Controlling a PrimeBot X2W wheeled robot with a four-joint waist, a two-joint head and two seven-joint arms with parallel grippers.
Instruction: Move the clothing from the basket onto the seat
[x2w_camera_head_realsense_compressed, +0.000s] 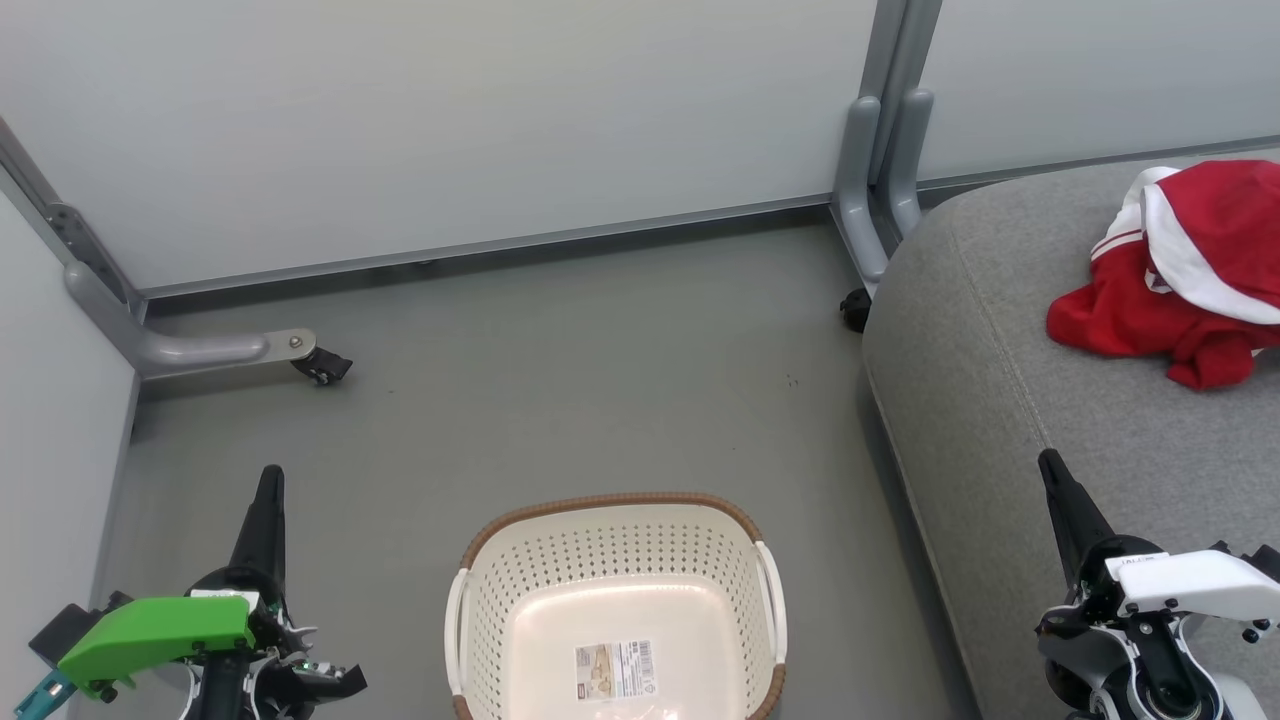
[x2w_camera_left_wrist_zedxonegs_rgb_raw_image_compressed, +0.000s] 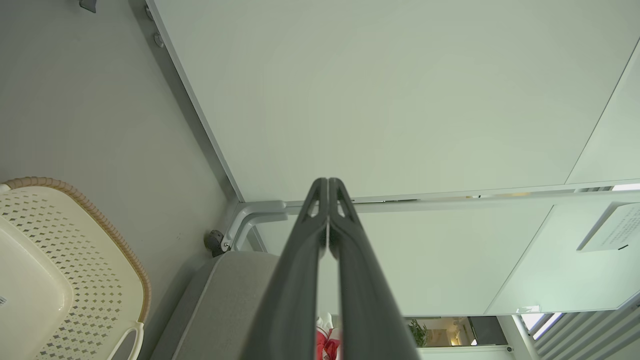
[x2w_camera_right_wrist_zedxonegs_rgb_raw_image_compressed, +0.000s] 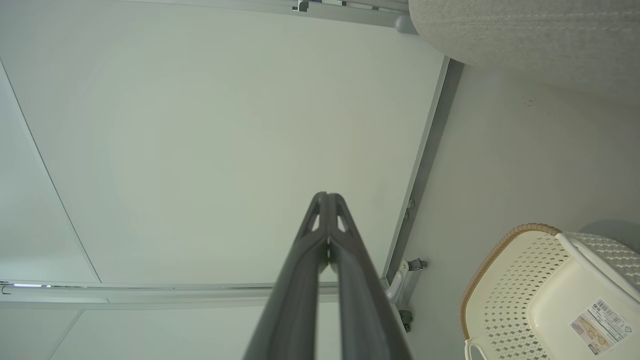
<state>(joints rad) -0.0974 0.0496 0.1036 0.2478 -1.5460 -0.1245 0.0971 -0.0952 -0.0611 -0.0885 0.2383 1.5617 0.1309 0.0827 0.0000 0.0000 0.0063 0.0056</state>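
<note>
Head view: clothing (x2w_camera_head_realsense_compressed: 1170, 280) lying limp at two o'clock on seat (x2w_camera_head_realsense_compressed: 1000, 400); basket (x2w_camera_head_realsense_compressed: 615, 505) showing bare bottom; left gripper (x2w_camera_head_realsense_compressed: 270, 478), right gripper (x2w_camera_head_realsense_compressed: 1050, 465) resting clenched, empty. Likely soft, light, pinching bunched fold.

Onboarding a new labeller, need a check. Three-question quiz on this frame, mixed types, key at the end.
1. True or false: the basket holds clothing.
2. The clothing lies on: A the floor, B the seat, C the basket's rim.
3. Fill in: the left gripper and right gripper are both ___.
Key: 1 false; 2 B; 3 shut.
</note>
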